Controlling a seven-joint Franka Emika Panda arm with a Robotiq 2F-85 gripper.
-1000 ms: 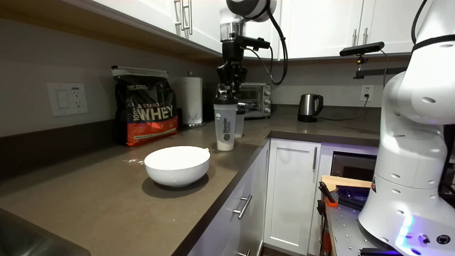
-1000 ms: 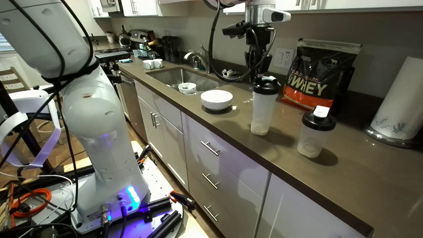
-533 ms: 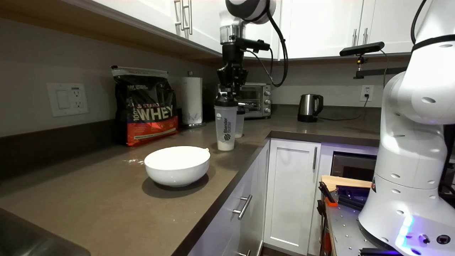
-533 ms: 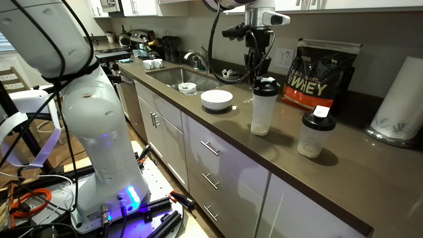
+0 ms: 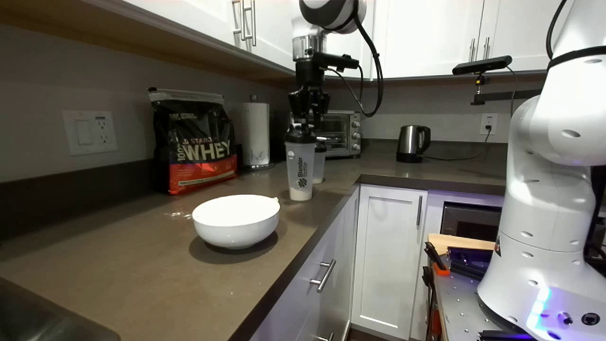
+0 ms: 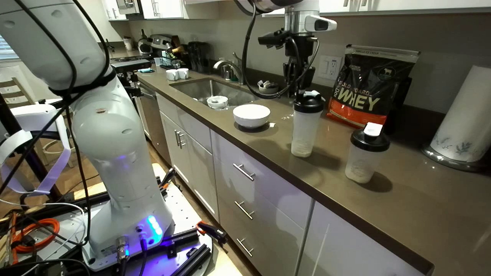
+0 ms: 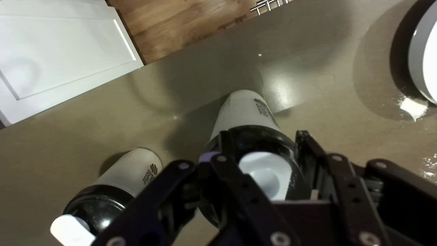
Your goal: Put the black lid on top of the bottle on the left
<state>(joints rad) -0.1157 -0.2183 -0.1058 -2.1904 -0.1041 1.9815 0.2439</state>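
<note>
The black lid (image 6: 308, 105) sat on the taller Blender Bottle (image 5: 300, 168), fingers (image 7: 307, 147) parted over it, so only withdrawal seemed left.

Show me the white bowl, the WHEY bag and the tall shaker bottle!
White bowl (image 5: 236, 228): in an exterior view, on its outer wall.
WHEY bag (image 6: 373, 86): in an exterior view, on its black front.
Tall shaker bottle (image 5: 300, 166): in an exterior view, on its cloudy side.

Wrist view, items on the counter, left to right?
Shorter bottle → taller bottle → white bowl, cut off by the right edge. The fingers overlap the taller bottle in this picture, so they're left out.
</note>
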